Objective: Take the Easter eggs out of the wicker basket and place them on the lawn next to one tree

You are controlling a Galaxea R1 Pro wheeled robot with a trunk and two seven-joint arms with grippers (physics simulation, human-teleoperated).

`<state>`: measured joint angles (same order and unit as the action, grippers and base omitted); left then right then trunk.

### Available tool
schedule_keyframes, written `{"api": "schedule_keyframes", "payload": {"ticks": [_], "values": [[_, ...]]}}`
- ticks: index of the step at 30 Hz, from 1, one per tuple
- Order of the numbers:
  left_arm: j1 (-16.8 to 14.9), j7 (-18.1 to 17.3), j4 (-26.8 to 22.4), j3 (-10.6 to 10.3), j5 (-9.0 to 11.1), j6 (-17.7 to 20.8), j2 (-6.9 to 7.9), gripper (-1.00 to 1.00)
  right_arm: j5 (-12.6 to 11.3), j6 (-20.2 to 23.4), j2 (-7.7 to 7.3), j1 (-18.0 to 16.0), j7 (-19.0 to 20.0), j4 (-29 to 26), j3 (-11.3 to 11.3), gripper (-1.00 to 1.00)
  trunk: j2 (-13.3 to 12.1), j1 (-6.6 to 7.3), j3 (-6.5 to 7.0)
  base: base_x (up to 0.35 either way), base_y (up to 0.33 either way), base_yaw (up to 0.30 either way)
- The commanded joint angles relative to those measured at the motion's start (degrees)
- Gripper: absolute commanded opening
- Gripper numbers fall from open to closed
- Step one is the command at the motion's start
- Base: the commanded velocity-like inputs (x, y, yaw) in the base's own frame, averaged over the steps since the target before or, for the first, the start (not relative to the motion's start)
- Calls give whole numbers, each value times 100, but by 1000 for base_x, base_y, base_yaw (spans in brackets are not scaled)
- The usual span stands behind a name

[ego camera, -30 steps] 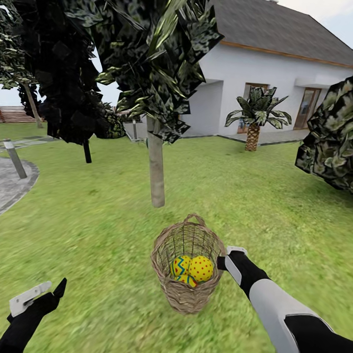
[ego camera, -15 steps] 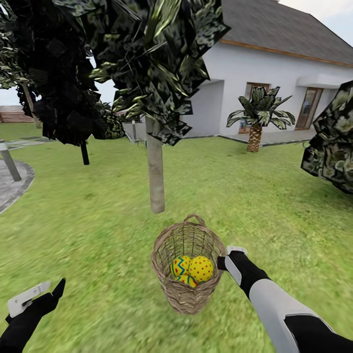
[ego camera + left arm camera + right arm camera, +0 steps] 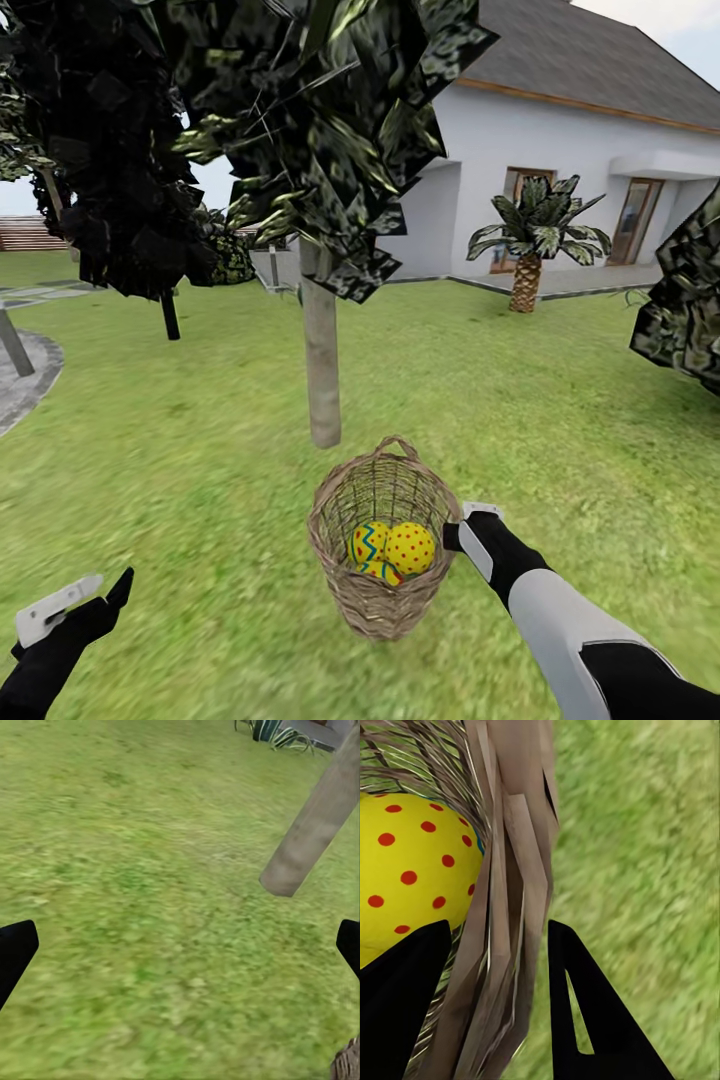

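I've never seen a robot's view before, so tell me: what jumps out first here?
Bright yellow Easter eggs with red dots and blue zigzags sit inside a wicker basket held above the lawn. The right pincer straddles the basket's rim, one finger inside, one outside. Just beyond the basket stands a pale-trunked tree, with a white house behind.

Count: three yellow eggs with red dots or blue zigzags (image 3: 388,552); one round brown open-woven wicker basket (image 3: 345,585); one pale straight bare tree trunk (image 3: 322,350); one small scaly-trunked palm (image 3: 527,265); one white house (image 3: 560,150).
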<state>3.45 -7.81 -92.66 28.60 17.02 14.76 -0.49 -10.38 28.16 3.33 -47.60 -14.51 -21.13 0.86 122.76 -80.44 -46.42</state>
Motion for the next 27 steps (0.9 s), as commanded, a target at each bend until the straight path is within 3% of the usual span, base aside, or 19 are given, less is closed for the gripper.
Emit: {"api": "schedule_keyframes", "payload": {"ticks": [1, 18, 22, 27], "values": [[-2, -28, -7, 14, 56, 45, -4, 100, -70, 14, 1, -3, -42, -14, 2, -100, 2, -3, -4, 332, 107, 0], [-2, -9, -5, 23, 56, 45, -5, 100, -56, -2, -5, -3, -35, -14, -4, -100, 2, -3, -4, 332, 10, 0], [-2, -10, -2, 149, 56, 48, -8, 100, -52, -12, -7, -3, -35, -14, -6, -100, 2, -3, -4, 332, 0, 0], [-2, -12, -5, 163, 56, 45, -9, 100, -61, -13, -24, -3, -36, -14, -7, -100, 2, -3, -4, 332, 0, 0]]}}
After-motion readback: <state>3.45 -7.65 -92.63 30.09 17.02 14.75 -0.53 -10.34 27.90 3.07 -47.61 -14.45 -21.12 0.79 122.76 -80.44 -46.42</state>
